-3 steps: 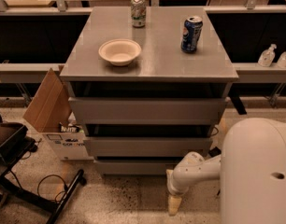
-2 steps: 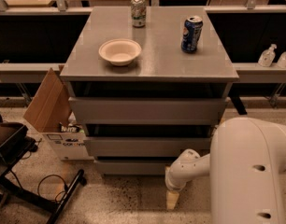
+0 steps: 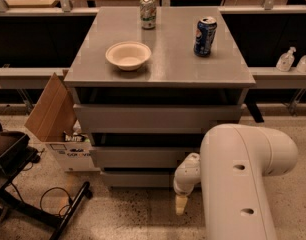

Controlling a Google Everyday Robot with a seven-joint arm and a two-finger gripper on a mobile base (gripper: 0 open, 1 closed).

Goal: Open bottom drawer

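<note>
Gripper (image 3: pixel 180 204) hangs low before bottom drawer (image 3: pixel 138 179); blue can (image 3: pixel 205 36) perhaps Pepsi.

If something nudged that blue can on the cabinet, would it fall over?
Probably: the blue can stands upright, tall and narrow, so a high push would likely tip it, then roll. The smooth cabinet top might let a low push slide it. The tool hangs low by the bottom drawer.
</note>
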